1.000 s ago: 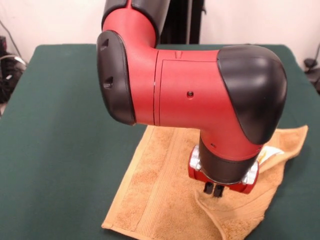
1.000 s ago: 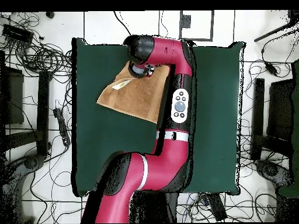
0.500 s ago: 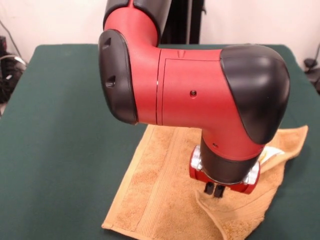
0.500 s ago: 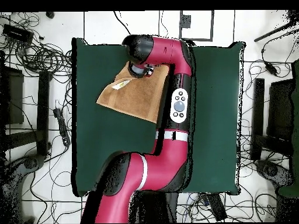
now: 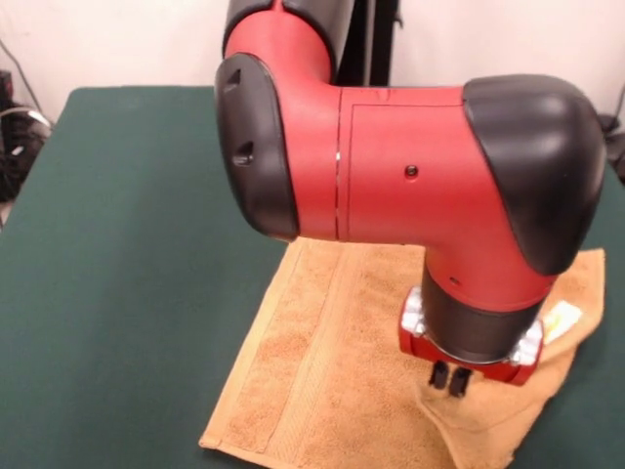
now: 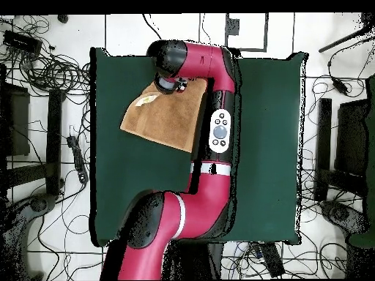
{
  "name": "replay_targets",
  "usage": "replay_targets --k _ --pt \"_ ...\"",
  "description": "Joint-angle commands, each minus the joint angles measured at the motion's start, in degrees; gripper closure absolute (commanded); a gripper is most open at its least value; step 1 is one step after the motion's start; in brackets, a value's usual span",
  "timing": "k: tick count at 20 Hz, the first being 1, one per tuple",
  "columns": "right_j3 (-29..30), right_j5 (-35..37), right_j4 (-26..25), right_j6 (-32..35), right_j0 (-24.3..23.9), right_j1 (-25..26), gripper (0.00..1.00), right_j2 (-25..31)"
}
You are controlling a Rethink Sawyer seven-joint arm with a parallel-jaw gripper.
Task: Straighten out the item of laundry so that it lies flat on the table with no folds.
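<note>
The green tabletop (image 5: 127,244) carries the orange towel (image 5: 322,381) toward its near edge in the front view, mostly spread; one corner beside the white label (image 5: 564,319) lies folded over, likely why the arm (image 5: 410,176) hangs there. The claw (image 5: 449,379) has its fingertips close together just above that fold; whether they pinch cloth, I cannot tell.

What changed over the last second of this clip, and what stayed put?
In the front view the gripper moved right, dragging the folded-over flap of the towel with it; the fold near the white label has shrunk. Its fingers look pinched together on the cloth. The towel's left part and the table look unchanged.
</note>
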Motion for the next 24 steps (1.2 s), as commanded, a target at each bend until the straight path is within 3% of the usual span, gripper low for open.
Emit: replay_targets --k 1,19,24 --pt "5.1 -1.2 -6.0 19.5 0.7 -0.6 1.0 14.3" --pt "4.5 -7.5 -19.8 20.8 -2.5 0.1 1.0 29.9" --pt "3.8 -7.9 -26.2 20.7 -4.4 0.3 1.0 36.7"
